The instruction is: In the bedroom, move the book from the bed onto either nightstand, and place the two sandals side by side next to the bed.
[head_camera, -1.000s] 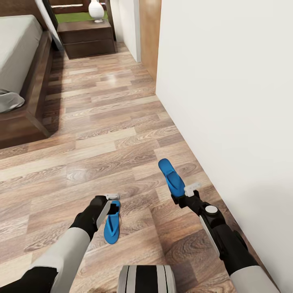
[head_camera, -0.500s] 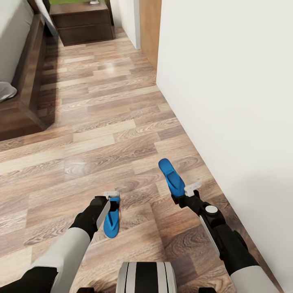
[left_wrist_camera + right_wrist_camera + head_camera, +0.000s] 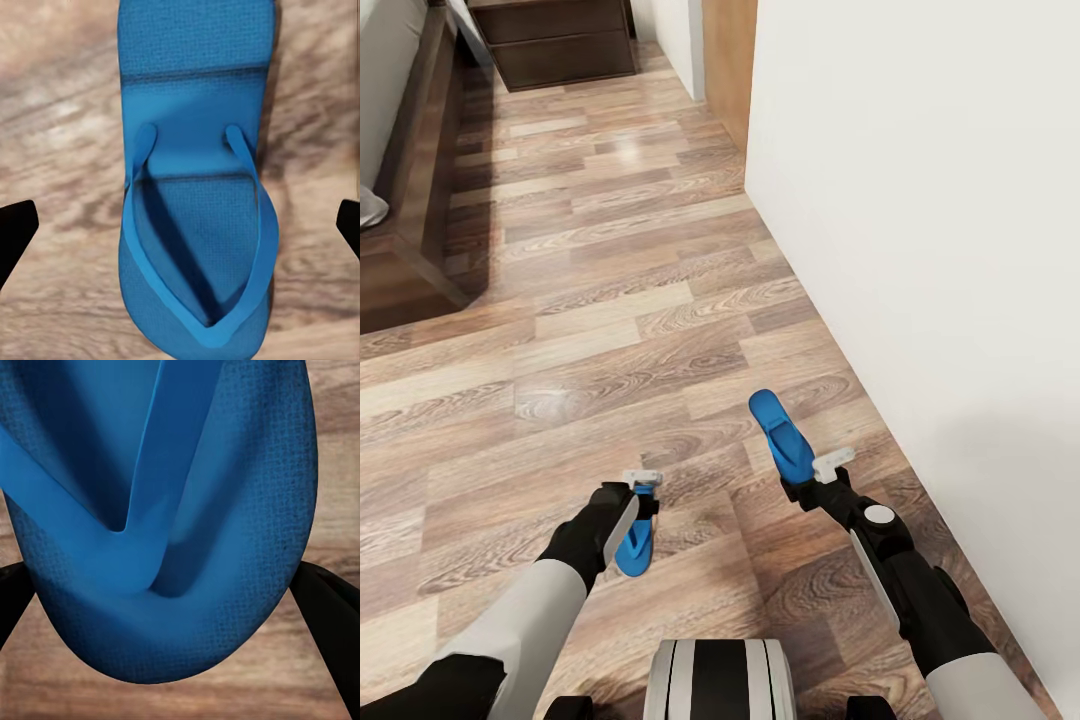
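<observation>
Two blue sandals show in the head view. One sandal [image 3: 632, 550] lies flat on the wood floor, toe strap up, directly under my left gripper [image 3: 632, 520]. In the left wrist view that sandal [image 3: 196, 210] sits between the gripper's [image 3: 180, 232] wide-open fingertips [image 3: 15, 229], untouched. My right gripper [image 3: 802, 484] is shut on the toe end of the other sandal [image 3: 780, 432], which juts forward off the floor; the right wrist view shows the sandal [image 3: 161, 547] pinched between dark fingers [image 3: 322, 607]. The bed [image 3: 422, 150] is at the far left, the nightstand [image 3: 550, 45] beyond it. The book is out of view.
A white wall [image 3: 920, 250] runs close along my right side, with a wooden panel [image 3: 728, 80] at its far corner. Open wood-plank floor [image 3: 590, 330] stretches between me and the bed. A grey bundle [image 3: 370, 208] lies on the mattress edge.
The whole view has shifted: the bed and nightstand slid up and left, so the camera moved. My left arm now covers more of the floor sandal. The right gripper's hold is unchanged.
</observation>
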Available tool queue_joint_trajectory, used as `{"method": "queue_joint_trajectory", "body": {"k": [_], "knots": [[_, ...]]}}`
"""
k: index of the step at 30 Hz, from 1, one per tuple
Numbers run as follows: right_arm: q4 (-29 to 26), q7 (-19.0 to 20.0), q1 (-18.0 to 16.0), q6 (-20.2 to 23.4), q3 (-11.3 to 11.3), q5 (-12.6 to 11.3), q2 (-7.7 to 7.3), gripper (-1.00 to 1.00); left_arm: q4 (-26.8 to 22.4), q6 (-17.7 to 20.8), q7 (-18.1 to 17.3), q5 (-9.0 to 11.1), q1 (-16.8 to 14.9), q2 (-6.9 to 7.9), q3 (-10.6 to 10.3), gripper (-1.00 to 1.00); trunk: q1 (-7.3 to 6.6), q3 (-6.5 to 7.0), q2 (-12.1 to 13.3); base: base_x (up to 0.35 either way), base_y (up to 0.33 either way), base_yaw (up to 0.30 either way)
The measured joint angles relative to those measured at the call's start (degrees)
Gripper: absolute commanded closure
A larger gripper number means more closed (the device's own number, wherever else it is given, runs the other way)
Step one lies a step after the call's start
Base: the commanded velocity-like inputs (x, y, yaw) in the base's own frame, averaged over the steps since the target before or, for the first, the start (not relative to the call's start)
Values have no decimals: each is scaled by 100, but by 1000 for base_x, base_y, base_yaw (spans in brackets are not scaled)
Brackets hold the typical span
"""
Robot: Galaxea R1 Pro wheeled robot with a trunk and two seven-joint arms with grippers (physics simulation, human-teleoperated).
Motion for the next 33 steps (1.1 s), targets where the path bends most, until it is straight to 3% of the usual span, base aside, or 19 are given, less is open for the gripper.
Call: {"method": "queue_joint_trajectory", "body": {"k": [7,14,21,29,33], "knots": [[-2,0,0,-2,4,2,0,100,-1,0,-7,8,0,0,-28,-100,8,-66,-4,0,0,0],[-625,24,33,14,-29,-1,0,100,-1,0,-1,16,0,2,-28,-100,26,-221,-13,0,0,0],[-677,26,35,17,-30,1,0,100,-1,0,0,16,0,1,-28,-100,44,-376,-23,0,0,0],[-671,26,35,18,-30,0,0,100,-1,0,0,15,0,0,-28,-100,44,-377,-23,0,0,0],[-670,26,36,18,-30,2,0,100,-1,0,0,16,0,1,-28,-100,55,-465,-28,0,0,0]]}}
